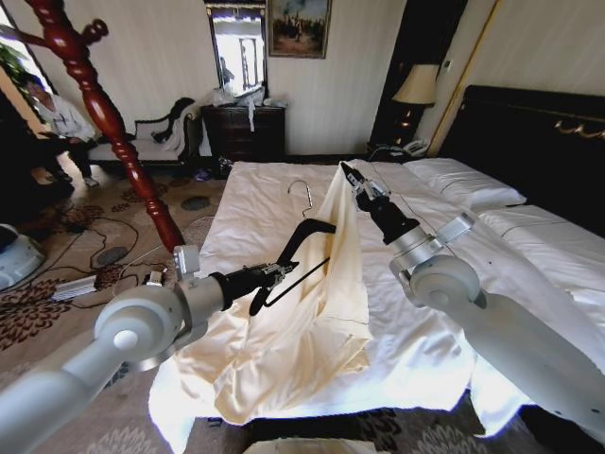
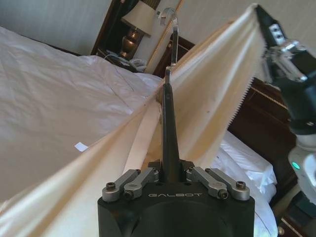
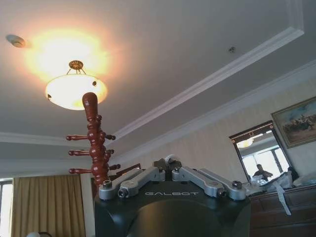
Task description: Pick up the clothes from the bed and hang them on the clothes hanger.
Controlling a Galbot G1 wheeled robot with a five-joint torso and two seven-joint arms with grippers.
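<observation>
The pale cream clothes hang in a long drape over the white bed. My right gripper is shut on their top corner, high above the mattress. Their lower part pools at the bed's near edge. My left gripper is shut on the black clothes hanger, holding it right against the hanging fabric with the silver hook pointing away. In the left wrist view the clothes hanger rises from my left gripper, the clothes stretch behind it, and the right gripper pinches their tip.
A red turned-wood coat stand leans across the left, and shows in the right wrist view as the coat stand. Cables and a power strip lie on the carpet. Pillows, the dark headboard and a lamp are at the far right.
</observation>
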